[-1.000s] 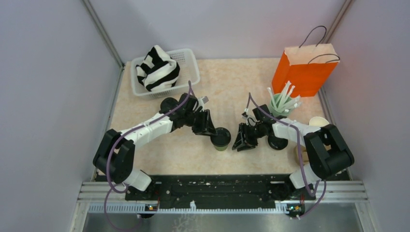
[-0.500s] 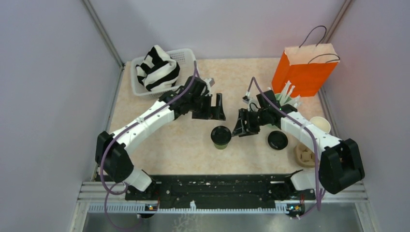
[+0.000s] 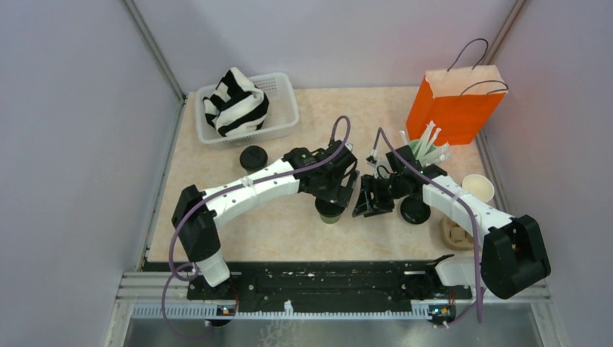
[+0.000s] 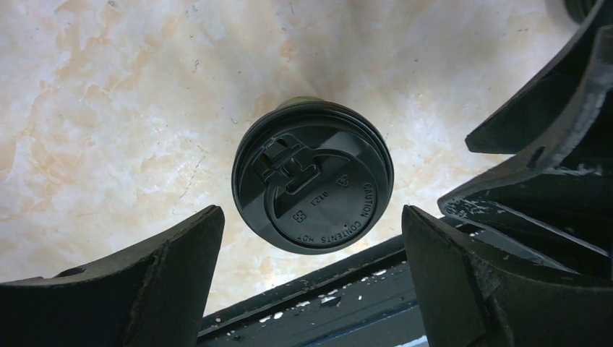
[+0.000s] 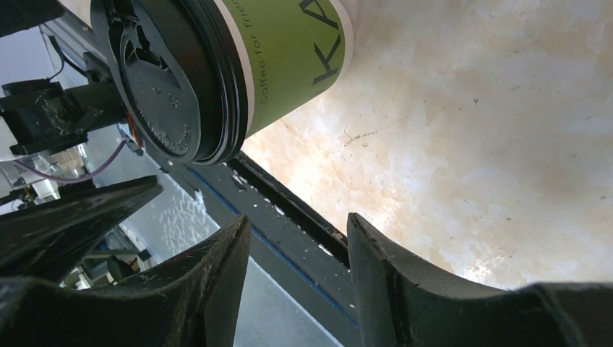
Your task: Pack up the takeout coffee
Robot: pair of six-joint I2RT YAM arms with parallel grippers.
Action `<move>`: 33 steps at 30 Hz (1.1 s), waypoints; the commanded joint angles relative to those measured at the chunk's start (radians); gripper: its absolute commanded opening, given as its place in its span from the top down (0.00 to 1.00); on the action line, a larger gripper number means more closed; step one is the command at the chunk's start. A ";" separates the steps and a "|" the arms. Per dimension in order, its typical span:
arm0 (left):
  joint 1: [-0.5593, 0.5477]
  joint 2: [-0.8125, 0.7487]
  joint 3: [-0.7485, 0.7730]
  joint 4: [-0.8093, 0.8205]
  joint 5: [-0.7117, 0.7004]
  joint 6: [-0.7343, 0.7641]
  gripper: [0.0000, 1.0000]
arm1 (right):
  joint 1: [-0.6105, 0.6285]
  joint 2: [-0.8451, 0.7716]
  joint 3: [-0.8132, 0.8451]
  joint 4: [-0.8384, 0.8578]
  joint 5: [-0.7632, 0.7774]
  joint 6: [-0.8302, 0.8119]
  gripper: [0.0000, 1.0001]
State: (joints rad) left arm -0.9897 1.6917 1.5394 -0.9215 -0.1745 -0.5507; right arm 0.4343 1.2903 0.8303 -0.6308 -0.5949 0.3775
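One takeout coffee (image 3: 330, 212), a green paper cup with a black lid, stands upright at the table's middle. In the left wrist view I see its lid (image 4: 312, 186) from above. My left gripper (image 3: 338, 189) (image 4: 311, 220) hovers over it, open wide, one finger on each side and neither touching it. My right gripper (image 3: 372, 196) (image 5: 296, 231) is just right of the cup (image 5: 282, 50), open with nothing between its fingers. A lidless cup (image 3: 478, 188), cream inside, stands at the right edge. Another lidded green cup stands at the left (image 3: 252, 156), and a loose black lid lies by the right arm.
An orange paper bag (image 3: 454, 101) stands open at the back right, with a pale tumbler of white straws (image 3: 423, 154) in front of it. A white basket (image 3: 283, 108) holding striped cloth sits back left. A brown cardboard carrier (image 3: 455, 235) lies front right.
My left gripper opened wide, swung back, and now hovers over the cup again. My right gripper opened a little, rose and shifted slightly away from the cup.
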 commanded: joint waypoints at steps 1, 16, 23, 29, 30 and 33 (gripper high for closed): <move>-0.024 0.021 0.039 -0.009 -0.068 -0.002 0.02 | -0.006 -0.037 -0.006 0.020 -0.001 -0.004 0.48; -0.060 0.138 0.100 -0.063 -0.108 -0.003 0.07 | -0.009 -0.054 -0.038 0.042 -0.014 0.001 0.48; -0.063 0.150 0.113 -0.148 -0.211 -0.049 0.14 | -0.008 -0.053 -0.042 0.049 -0.013 0.003 0.48; -0.051 0.111 0.044 -0.202 -0.297 -0.096 0.14 | -0.008 -0.042 -0.048 0.057 -0.015 0.001 0.48; -0.040 0.094 0.017 -0.196 -0.296 -0.100 0.14 | -0.008 -0.041 -0.048 0.058 -0.016 0.001 0.48; 0.019 0.037 -0.060 -0.195 -0.306 -0.118 0.13 | -0.009 -0.036 -0.045 0.060 -0.017 -0.001 0.48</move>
State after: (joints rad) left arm -1.0386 1.7931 1.5787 -1.0485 -0.4133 -0.6338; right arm 0.4335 1.2686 0.7792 -0.6037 -0.6003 0.3779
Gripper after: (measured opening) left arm 0.867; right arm 0.521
